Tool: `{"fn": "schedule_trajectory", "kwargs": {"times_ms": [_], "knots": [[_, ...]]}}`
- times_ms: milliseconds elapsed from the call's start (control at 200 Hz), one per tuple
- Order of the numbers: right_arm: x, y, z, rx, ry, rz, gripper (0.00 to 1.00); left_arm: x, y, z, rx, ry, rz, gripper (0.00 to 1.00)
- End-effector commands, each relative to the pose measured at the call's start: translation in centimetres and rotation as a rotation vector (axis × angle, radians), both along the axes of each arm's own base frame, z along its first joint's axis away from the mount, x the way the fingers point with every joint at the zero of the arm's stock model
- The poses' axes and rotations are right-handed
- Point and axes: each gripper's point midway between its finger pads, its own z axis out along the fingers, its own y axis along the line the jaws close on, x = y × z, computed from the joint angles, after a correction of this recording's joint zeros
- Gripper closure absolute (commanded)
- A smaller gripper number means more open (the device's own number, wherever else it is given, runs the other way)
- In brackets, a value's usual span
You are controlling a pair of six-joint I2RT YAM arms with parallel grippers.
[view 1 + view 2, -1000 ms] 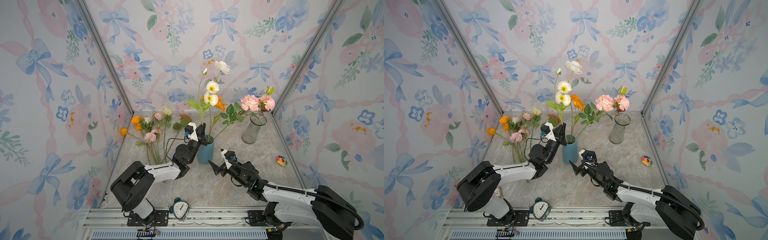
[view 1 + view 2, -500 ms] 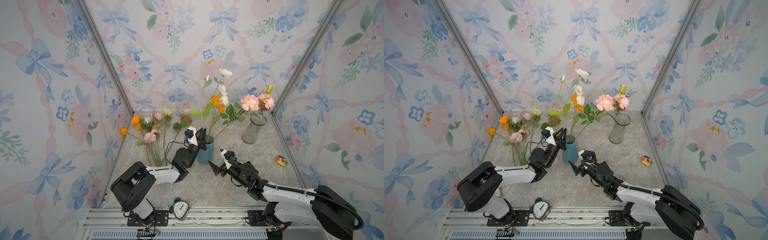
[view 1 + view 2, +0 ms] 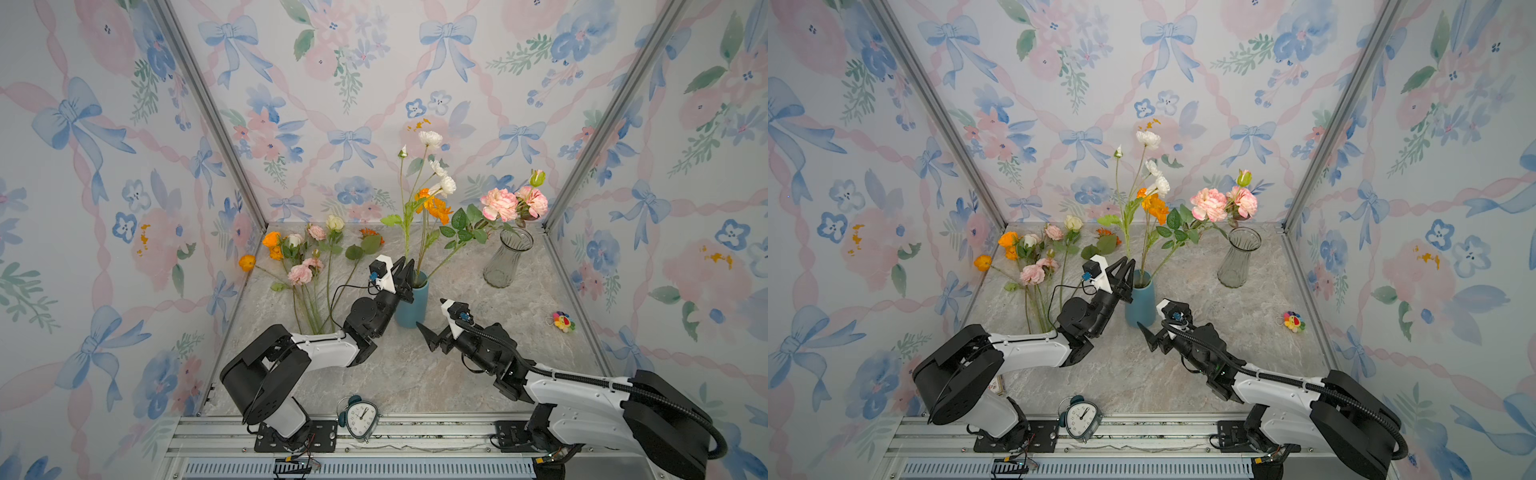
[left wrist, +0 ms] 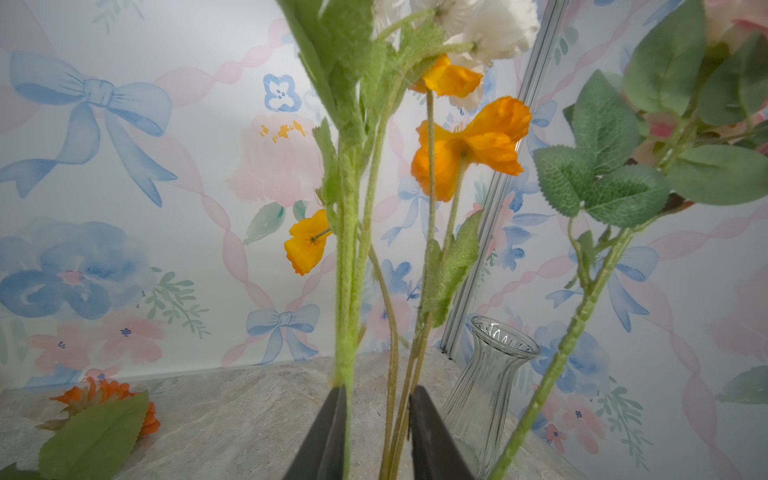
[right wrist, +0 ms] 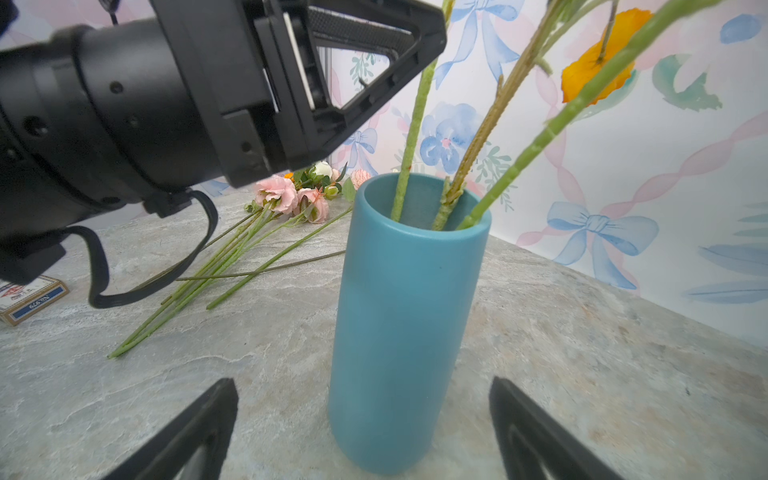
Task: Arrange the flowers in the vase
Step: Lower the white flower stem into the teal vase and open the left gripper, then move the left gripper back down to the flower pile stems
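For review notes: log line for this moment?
left gripper open around stems in teal vase; right gripper open, empty; loose flowers on table

alarm clock (image 3: pixel 360 417): front centre | plush toy (image 3: pixel 564 321): right | card box (image 5: pixel 31 297): flat

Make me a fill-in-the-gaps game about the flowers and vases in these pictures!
1. The upright flowers stand in the ___ vase.
2. The glass vase is ___.
3. The other flowers lie flat on the table, on the ___ arm's side.
4. The right gripper, near the vase with flowers, has its jaws ___.
Missing words: blue, empty, left, open.
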Motion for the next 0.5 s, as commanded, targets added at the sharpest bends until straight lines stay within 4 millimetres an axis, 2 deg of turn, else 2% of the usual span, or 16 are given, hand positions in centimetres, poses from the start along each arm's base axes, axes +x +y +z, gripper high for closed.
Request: {"fn": "schedule_trajectory", "kwargs": {"times_ms": [0, 125, 295, 385, 495], "knots": [[0.3, 0.3, 1.2, 0.028, -0.021, 0.004, 0.03, -1.4, 0.4, 2.0, -0.026, -0.053, -0.026, 0.70], [0.3, 0.2, 1.3, 0.030, -0.023, 0.005, 0.03, -1.9, 1.2, 3.0, 0.012, -0.060, -0.003, 0.67], [0.2, -0.1, 1.6, 0.042, -0.029, -0.002, 0.03, -1.1, 2.8, 3.1, 0.198, 0.008, 0.089, 0.62], [0.1, -0.1, 1.8, 0.046, -0.030, 0.001, 0.03, -0.9, 4.7, 3.0, 0.267, 0.038, 0.133, 0.60], [0.0, 0.3, 1.6, 0.038, -0.028, 0.012, 0.03, -0.1, 8.7, 2.3, 0.321, 0.120, 0.234, 0.60]]}}
